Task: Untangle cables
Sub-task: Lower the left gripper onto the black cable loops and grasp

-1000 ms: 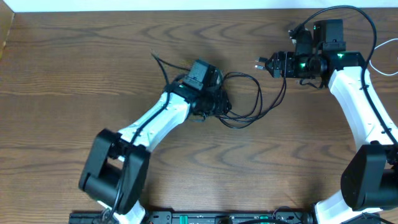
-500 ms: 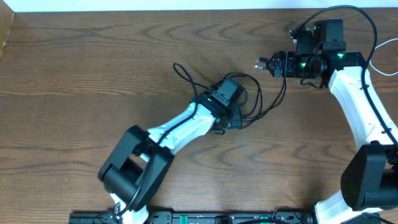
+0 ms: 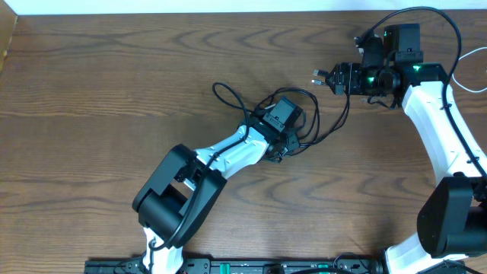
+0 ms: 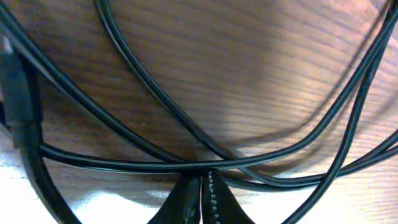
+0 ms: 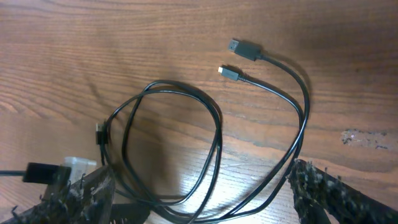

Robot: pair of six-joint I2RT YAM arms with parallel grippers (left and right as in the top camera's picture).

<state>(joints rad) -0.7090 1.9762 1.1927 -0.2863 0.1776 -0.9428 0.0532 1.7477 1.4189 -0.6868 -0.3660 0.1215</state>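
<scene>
The black cable (image 3: 316, 114) lies in loose, crossing loops mid-table. My left gripper (image 3: 281, 146) sits low on the loops. In the left wrist view its fingers (image 4: 200, 190) are pressed together at a strand of the black cable (image 4: 155, 165). My right gripper (image 3: 319, 77) hovers up and to the right of the tangle. In the right wrist view it (image 5: 199, 180) is wide open, with cable loops (image 5: 214, 124) below it. Two plug ends (image 5: 244, 47) lie free on the wood. A thin white cord (image 3: 466, 70) shows at the right edge.
The table is dark brown wood (image 3: 91, 91). A small white piece (image 5: 78, 163) and a black connector (image 5: 37, 173) sit by my right gripper's left finger. A thick black robot cable (image 3: 426, 11) arcs over the right arm.
My left gripper has moved right, and the loop of its own cable came with it. The right arm has not moved.
</scene>
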